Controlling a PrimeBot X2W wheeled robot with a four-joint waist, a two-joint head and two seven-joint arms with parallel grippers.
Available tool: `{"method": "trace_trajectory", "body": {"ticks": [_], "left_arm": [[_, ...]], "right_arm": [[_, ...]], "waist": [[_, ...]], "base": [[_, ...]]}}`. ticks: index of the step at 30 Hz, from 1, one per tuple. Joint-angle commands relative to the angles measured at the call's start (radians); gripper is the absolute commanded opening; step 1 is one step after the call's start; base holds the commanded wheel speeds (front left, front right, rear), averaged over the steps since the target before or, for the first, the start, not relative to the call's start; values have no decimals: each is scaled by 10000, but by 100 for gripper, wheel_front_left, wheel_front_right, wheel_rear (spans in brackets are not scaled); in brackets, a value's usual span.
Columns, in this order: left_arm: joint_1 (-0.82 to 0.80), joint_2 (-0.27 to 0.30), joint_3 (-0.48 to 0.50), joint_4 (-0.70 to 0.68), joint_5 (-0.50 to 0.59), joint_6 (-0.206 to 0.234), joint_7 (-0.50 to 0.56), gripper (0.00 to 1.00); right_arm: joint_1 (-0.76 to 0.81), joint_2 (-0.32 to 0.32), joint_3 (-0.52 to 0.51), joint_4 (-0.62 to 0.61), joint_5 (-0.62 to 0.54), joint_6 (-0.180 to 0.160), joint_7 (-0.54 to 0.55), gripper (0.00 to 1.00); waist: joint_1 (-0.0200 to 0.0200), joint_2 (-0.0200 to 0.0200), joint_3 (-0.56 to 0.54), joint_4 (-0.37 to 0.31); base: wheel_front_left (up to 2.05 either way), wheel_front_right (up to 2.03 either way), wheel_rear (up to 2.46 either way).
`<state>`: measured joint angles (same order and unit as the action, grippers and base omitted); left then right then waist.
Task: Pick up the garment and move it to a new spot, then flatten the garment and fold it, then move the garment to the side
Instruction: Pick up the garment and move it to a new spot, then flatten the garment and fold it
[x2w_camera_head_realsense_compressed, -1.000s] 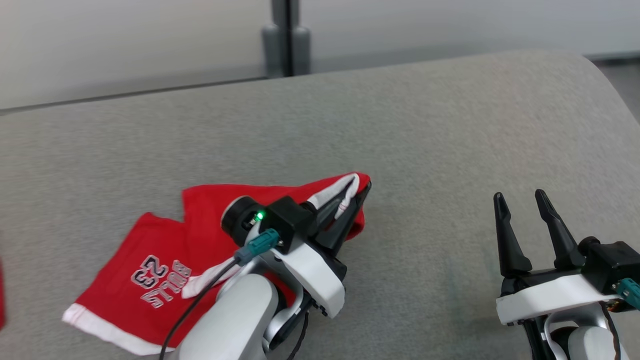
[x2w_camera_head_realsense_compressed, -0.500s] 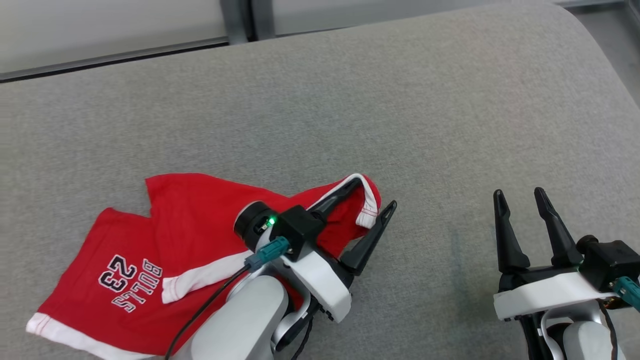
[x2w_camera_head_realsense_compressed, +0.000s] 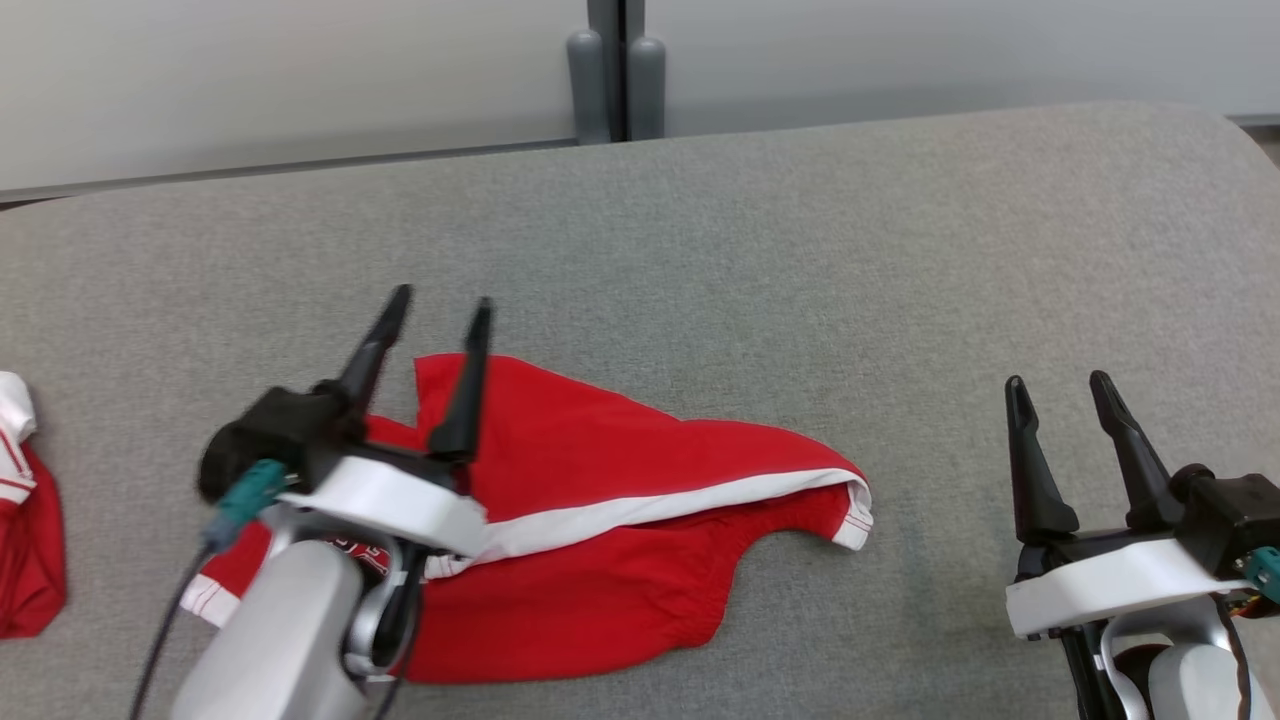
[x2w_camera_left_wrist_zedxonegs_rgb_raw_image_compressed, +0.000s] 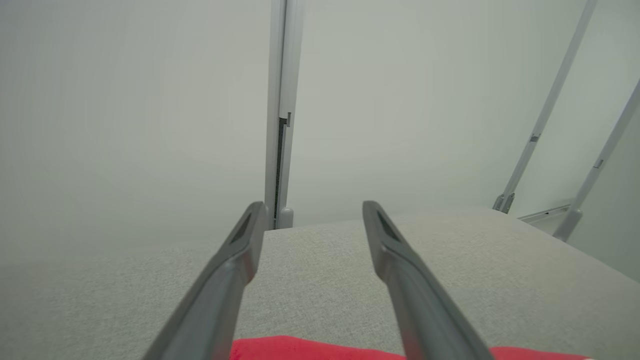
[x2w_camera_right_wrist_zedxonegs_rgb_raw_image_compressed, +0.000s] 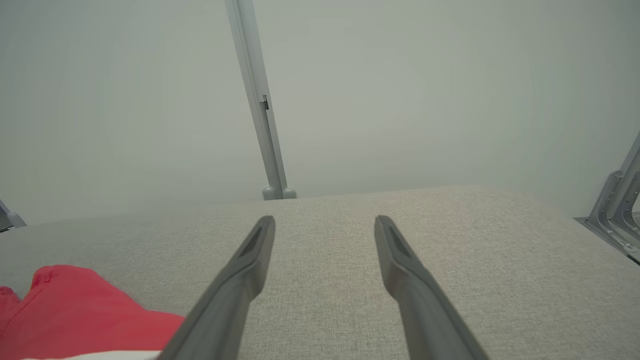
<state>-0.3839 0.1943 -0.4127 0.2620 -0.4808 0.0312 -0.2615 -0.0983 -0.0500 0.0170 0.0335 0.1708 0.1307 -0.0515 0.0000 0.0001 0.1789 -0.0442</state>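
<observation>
A red garment with white trim lies crumpled on the grey padded table, left of centre; its red cloth fills the bottom edge of the left wrist view, and its red edge lies at the lower left of the right wrist view. My left gripper hovers open over the garment's left part, holding nothing. My right gripper stands open and empty over bare table at the lower right, well clear of the cloth.
Another red and white piece of cloth lies at the table's left edge. A grey post stands behind the table's far edge, in front of a pale wall. The table's right end is rounded.
My left gripper opened and let go of the garment's white-trimmed edge, then swung back to the left. The garment now lies loose. The head camera shifted; the right gripper stayed put.
</observation>
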Motion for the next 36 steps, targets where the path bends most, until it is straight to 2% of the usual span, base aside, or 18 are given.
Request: {"method": "trace_trajectory", "body": {"ticks": [1,5,13,24,36], "left_arm": [[224,133,333,-140,-9,135,-36,100],[955,449,1434,-450,30,428,-32,100],[2160,739,2440,-796,298,502,-33,100],[3371,1068,2132,-918,603,294,154,100],[3806,1176,1841,-1286,581,450,633,100]], "right_arm": [[128,-25,-39,-75,-107,0,41,100],[303,-23,-155,-213,-171,0,184,100],[749,-29,-246,-377,-188,0,384,100],[1560,-197,-136,-526,-42,0,692,100],[1925,-258,-204,-840,5,0,1001,100]], "waist": [[0,-1,-194,190],[0,-1,-425,407],[0,-1,-962,738],[0,-1,-1931,806],[0,-1,-2197,815]], "base": [[0,0,0],[0,0,0],[0,0,0],[0,0,0],[0,0,0]]}}
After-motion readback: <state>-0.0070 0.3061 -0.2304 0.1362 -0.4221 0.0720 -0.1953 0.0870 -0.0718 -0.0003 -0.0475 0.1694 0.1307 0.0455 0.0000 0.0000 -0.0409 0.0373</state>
